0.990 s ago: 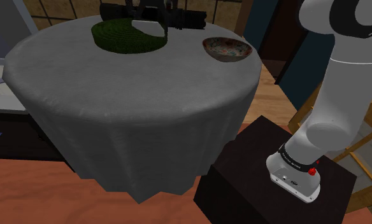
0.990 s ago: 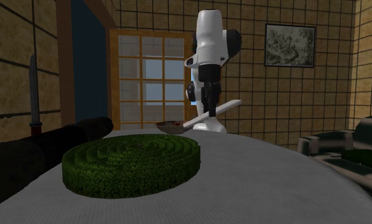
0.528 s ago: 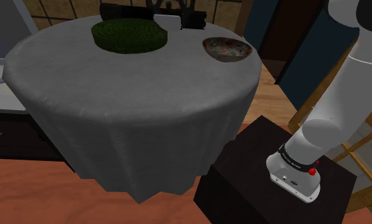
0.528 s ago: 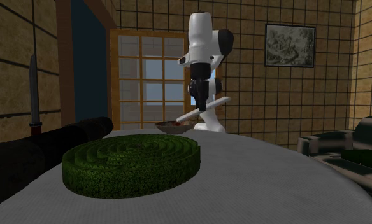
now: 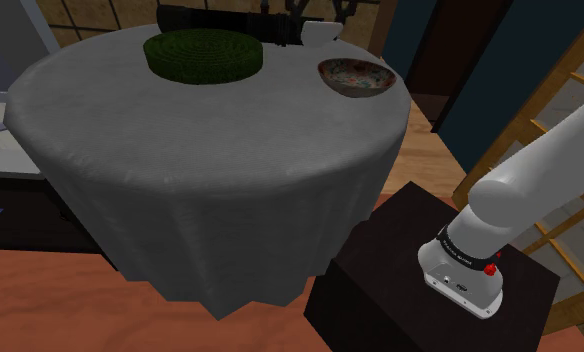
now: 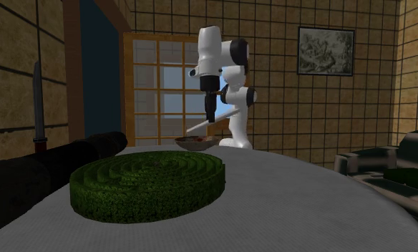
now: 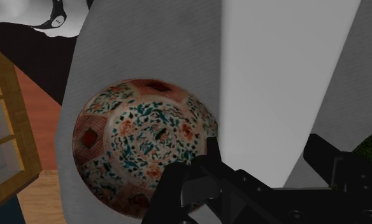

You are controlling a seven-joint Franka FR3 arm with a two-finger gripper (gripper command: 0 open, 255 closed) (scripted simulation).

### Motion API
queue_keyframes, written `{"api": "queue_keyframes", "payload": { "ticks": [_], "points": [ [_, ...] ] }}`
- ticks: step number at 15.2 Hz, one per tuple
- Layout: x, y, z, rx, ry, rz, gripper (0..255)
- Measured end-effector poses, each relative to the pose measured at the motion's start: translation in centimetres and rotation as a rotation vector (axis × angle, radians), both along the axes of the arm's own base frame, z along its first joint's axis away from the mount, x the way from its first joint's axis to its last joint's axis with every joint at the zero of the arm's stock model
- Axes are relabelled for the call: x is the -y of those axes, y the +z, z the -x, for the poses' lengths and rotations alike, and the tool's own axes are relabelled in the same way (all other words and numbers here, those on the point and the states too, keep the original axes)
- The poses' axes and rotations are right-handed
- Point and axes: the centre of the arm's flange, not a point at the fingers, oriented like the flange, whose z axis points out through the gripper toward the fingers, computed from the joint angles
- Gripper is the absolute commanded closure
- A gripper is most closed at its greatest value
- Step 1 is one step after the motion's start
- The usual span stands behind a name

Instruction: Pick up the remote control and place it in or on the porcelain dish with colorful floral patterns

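- Can't make out any brand or writing; the remote (image 7: 277, 83) is drawn plain white.
- The gripper (image 7: 267, 181) is pinching the remote. Both black fingers (image 7: 194, 188) are clamped on its sides, and the long white body sticks out ahead of them.
- In the second exterior view the remote hangs tilted in the air, low end pointing down at the dish (image 7: 140, 143). Can't tell if it touches the rim.
- The dish has red, green and blue flower patterns. It sits on the grey-clothed table (image 5: 180, 170), close to the edge nearest the stand.
- A green round mat (image 5: 202, 55) lies toward the table's far edge, with a black roll (image 5: 205, 17) behind it.
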Motion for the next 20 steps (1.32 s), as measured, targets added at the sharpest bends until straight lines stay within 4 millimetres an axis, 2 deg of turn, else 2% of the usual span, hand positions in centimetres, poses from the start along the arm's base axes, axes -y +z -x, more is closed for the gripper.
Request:
{"api": "queue_keyframes", "payload": {
  "ticks": [5, 9, 13, 20],
  "points": [
    [6.4, -0.1, 1.7, 0.0, 0.0, 0.0, 255],
    [10.7, -0.1, 3.4, 0.001, 0.001, -0.001, 255],
    [11.7, -1.9, 3.9, 0.0, 0.001, -0.002, 255],
    [11.7, -5.5, 4.0, 0.0, 0.002, -0.002, 255]
  ]
}}
